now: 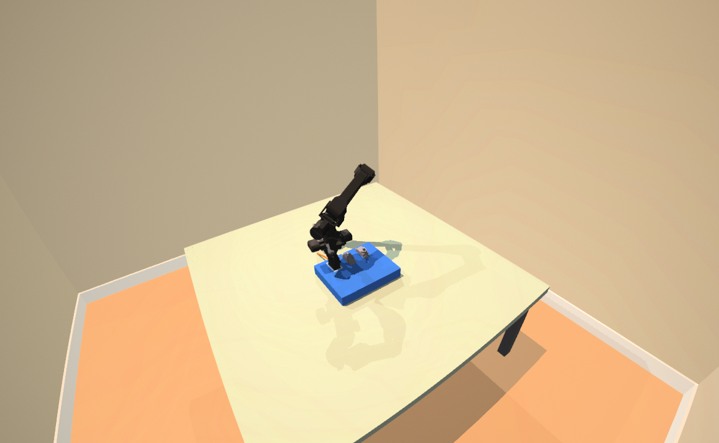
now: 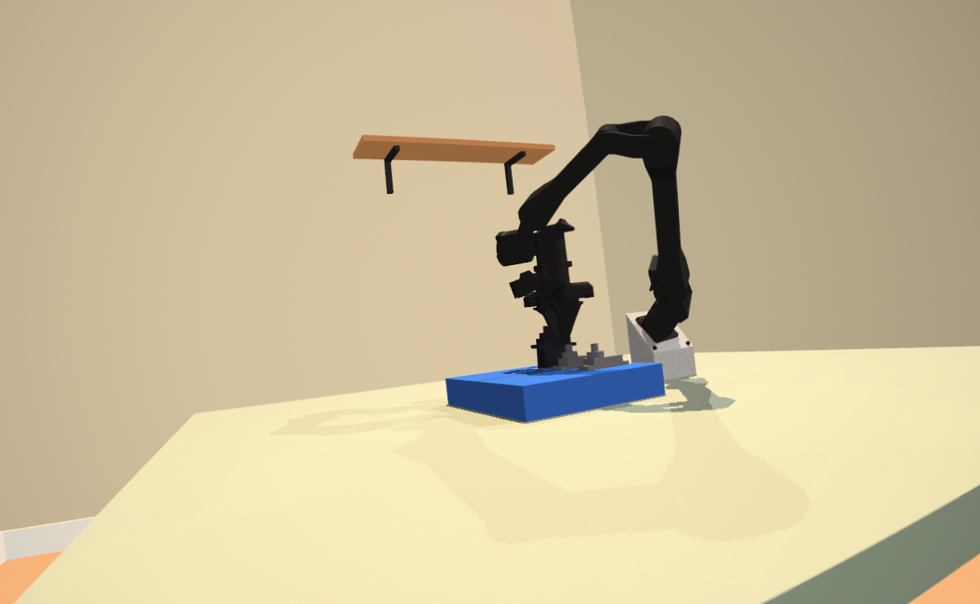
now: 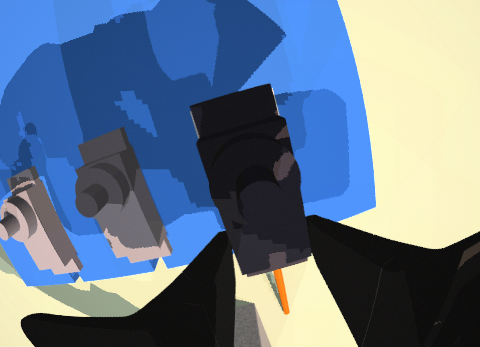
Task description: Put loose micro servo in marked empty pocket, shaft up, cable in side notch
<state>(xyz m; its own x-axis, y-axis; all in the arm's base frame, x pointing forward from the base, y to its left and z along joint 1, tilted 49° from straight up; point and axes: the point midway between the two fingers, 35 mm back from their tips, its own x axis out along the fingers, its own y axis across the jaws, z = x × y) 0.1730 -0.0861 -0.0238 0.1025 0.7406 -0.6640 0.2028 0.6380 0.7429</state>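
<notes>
Nearby, two grey servos sit beside the black servo clamped in the end effector.

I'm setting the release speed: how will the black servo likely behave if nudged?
The black servo looks like a stiff block, so it probably won't bend. Standing tall and narrow in the exterior view, it might tip if pushed high up unheld. Its thin orange cable may flex.

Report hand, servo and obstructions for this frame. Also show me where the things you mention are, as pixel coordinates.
Hand (image 1: 333, 264) (image 2: 554, 346) (image 3: 268, 233) shut on black servo (image 1: 334, 259) (image 2: 549, 356) (image 3: 270, 202). Servo over blue deck (image 1: 370, 278) (image 2: 591, 392) (image 3: 325, 62), shaft up; seating unclear. Two grey servos alongside.
</notes>
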